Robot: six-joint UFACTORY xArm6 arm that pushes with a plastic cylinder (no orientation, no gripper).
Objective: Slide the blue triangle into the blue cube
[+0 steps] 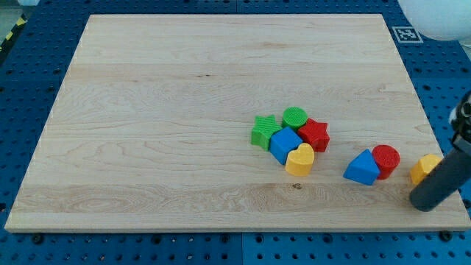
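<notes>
Since the arm ends in a plain rod with no jaws to open or close, there is nothing to clamp with, and my tip [425,204] can only shove; it rests near the board's lower right edge. Just to the view's left of my tip, a little apart, sits the blue triangle [362,168], touching the red cylinder [385,157] on its right side, while a yellow block [425,168], partly hidden by the rod, lies just above my tip. Further left of my tip, past a stretch of bare wood, the blue cube [285,144] sits packed in a cluster with the green star [264,132], the green cylinder [295,117], the red star [315,135] and the yellow heart [300,159] touching its lower right. I judge the triangle to be a light, rigid plastic piece that slides easily on the smooth wooden board [147,110] and is apt to spin if pushed off-centre, so contact belongs on its right face, square behind its middle, aimed leftward; the red cylinder crowds that face, and the heart partly blocks the cube. No containers appear anywhere.
</notes>
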